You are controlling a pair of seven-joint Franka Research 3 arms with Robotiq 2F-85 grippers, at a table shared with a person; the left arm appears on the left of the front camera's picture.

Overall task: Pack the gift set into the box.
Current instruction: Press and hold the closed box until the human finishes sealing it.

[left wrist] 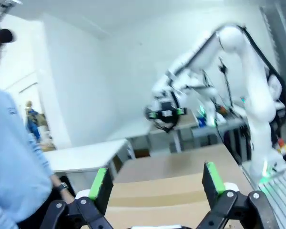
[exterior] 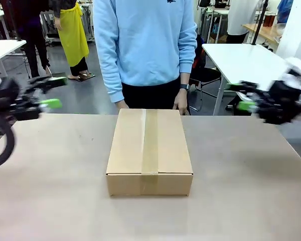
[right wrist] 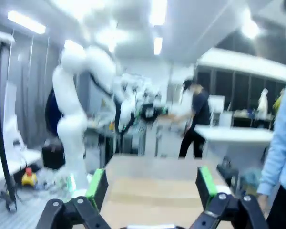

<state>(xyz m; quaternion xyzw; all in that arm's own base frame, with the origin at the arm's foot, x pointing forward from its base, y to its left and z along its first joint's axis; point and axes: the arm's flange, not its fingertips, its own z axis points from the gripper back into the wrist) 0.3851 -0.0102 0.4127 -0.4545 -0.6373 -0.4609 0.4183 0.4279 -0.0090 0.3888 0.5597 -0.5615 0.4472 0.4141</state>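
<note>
the brown corrugated cardboard box (exterior: 149, 150), rectangular and shallow, lies in the middle of the table (exterior: 50, 191), its top flaps closed and a tape strip (exterior: 150, 142) running along the seam toward the person in the pale blue sweatshirt (exterior: 145, 45), whose hands rest at its far edge. it looks light and stiff, with smooth sides that could slip under narrow pads; the walls would likely give if squeezed mid-span, so the firmer places to take hold are the corners and the short ends, or the flap edges once the tape is cut.

the left gripper (exterior: 49, 93) hangs above the table's left edge, well apart from the box, its green-padded fingers spread and holding nothing. the right gripper (exterior: 242, 96) hovers off the right side, likewise spread and empty.

the front view gives the box's full outline and both arms flanking it. the left wrist view looks across the box top (left wrist: 171, 195) between its own parted fingers (left wrist: 99, 183) and catches the other arm beyond. the right wrist view, blurred, shows the box (right wrist: 152, 193) from the opposite side, with a pale blue sleeve at its edge.
</note>
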